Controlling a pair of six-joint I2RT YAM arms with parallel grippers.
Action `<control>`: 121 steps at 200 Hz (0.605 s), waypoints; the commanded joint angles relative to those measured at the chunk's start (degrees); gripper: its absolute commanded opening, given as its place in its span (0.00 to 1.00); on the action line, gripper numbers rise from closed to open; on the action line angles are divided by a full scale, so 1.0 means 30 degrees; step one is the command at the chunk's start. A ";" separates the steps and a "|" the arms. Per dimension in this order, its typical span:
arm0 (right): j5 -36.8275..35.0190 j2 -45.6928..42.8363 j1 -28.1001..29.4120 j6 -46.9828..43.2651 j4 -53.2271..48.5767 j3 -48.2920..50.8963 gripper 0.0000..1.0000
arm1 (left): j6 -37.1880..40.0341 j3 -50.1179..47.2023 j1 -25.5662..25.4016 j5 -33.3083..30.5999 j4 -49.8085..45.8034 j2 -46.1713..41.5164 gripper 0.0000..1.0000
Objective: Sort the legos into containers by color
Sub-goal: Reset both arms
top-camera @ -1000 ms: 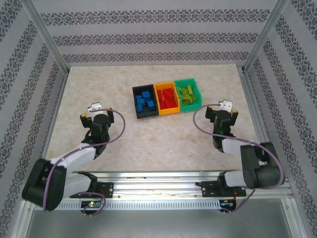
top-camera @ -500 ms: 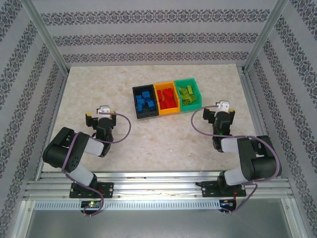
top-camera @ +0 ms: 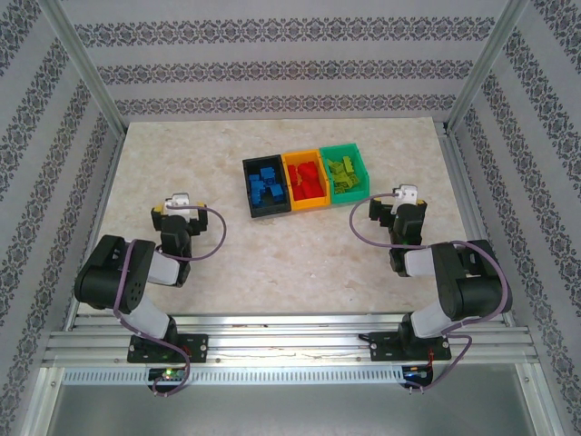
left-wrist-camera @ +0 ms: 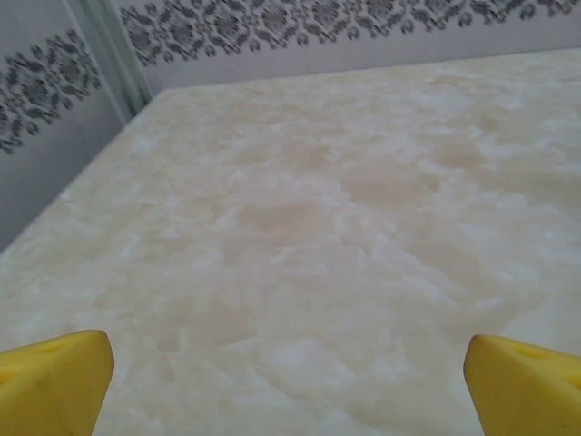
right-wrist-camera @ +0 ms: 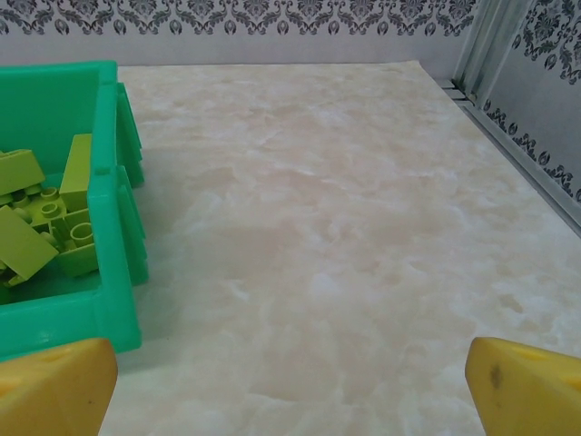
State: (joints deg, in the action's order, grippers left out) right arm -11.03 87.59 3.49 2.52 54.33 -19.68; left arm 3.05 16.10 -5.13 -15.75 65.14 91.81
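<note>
Three bins stand in a row at the table's middle back: black [top-camera: 270,213] with blue legos [top-camera: 266,184], orange-yellow [top-camera: 311,205] with red legos [top-camera: 307,179], green [top-camera: 367,173] with lime legos [top-camera: 345,173]. My left gripper [top-camera: 174,210] rests low over bare table, left of the bins, open and empty [left-wrist-camera: 290,391]. My right gripper [top-camera: 400,205] sits just right of and nearer than the green bin, open and empty [right-wrist-camera: 290,391]. The right wrist view has the green bin's corner [right-wrist-camera: 120,227] at left, with lime legos [right-wrist-camera: 56,218] inside.
Marble-pattern tabletop [top-camera: 300,254] is ringed by patterned walls. Aluminium posts [top-camera: 91,77] stand at the back corners. The table's right edge and frame rail [right-wrist-camera: 508,136] run close to my right gripper. Purple cables [top-camera: 218,238] loop beside both wrists.
The left arm has come down a little. The left gripper has shifted slightly left; the right gripper has barely moved. The bins and legos are unchanged.
</note>
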 commanded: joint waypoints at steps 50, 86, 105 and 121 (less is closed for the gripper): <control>0.0362 0.0099 -0.0079 -0.0241 0.0759 -0.0265 0.98 | -0.0418 0.1050 0.0186 0.1322 -0.1289 0.0011 0.99; 0.0365 0.0099 -0.0082 -0.0241 0.0730 -0.0268 0.98 | -0.0457 0.1073 0.0205 0.1329 -0.1375 -0.0010 0.99; 0.0369 0.0083 -0.0078 -0.0241 0.0719 -0.0267 0.98 | -0.0430 0.1052 0.0185 0.1323 -0.1354 -0.0016 0.99; 0.0350 0.0094 -0.0080 -0.0232 0.0739 -0.0284 0.98 | -0.0430 0.1057 0.0187 0.1323 -0.1354 0.0010 0.99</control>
State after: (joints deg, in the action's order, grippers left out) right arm -11.03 87.59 3.49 2.52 54.52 -19.68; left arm 2.52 18.68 -5.13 -12.43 61.98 91.94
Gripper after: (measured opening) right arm 0.982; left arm 0.994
